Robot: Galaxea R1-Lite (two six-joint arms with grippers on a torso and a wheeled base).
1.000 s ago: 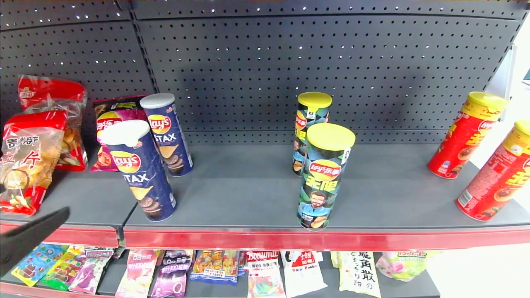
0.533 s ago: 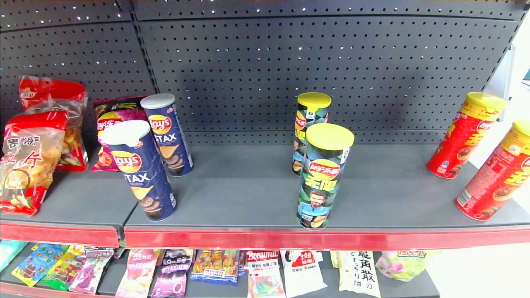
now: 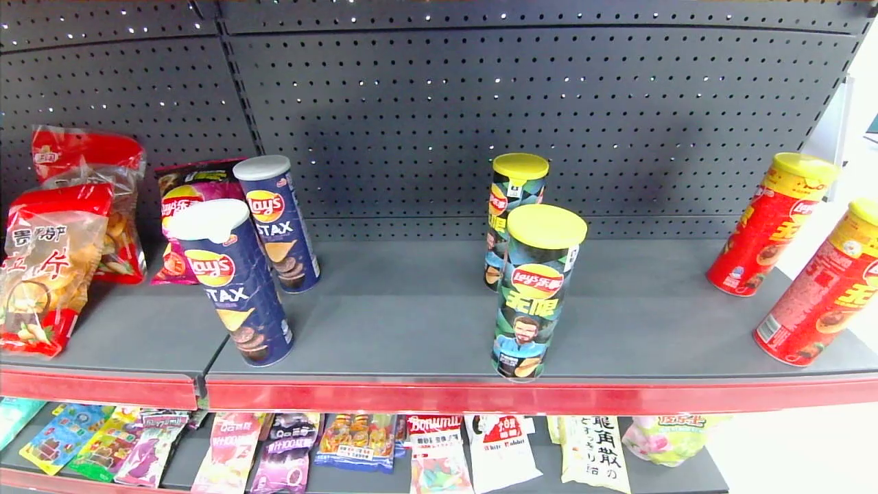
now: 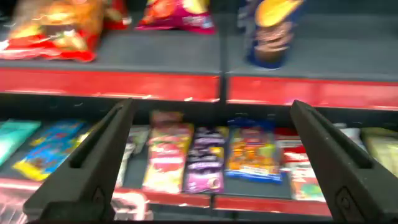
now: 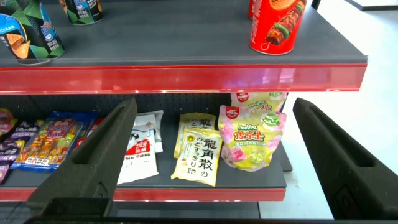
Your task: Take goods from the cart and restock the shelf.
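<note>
Pegboard shelf (image 3: 425, 309), chip cans (image 3: 538, 295), left end effector (image 4: 211, 104) released, right end effector (image 5: 214, 101) released

Shop: pegboard shelf (image 3: 439, 309) stocked with snack cans (image 3: 538, 291).

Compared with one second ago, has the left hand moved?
Yes. The left hand has drawn back, down and to the left, off the red shelf edge that its dark finger overlapped one second ago in the head view.

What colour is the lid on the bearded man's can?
The lid is yellow, clearest in the head view.
</note>
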